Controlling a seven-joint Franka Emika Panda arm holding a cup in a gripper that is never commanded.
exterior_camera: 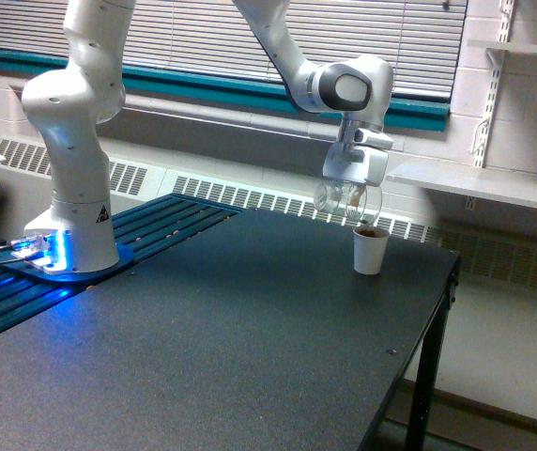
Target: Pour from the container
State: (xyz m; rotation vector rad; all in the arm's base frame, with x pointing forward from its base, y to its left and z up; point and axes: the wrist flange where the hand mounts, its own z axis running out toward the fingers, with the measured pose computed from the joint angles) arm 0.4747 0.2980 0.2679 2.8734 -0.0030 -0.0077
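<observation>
The container, a small clear plastic cup, hangs tipped on its side in my gripper, which is shut on it. It sits just above and slightly to the exterior view's left of a white paper cup. That paper cup stands upright on the dark table near its far right corner, with brown granular stuff showing at its top. Little brown shows inside the clear cup; it looks nearly empty.
The arm's white base stands at the exterior view's left on a blue-lit slatted platform. The table's right edge drops off close beside the paper cup. A white shelf and radiator grille lie behind.
</observation>
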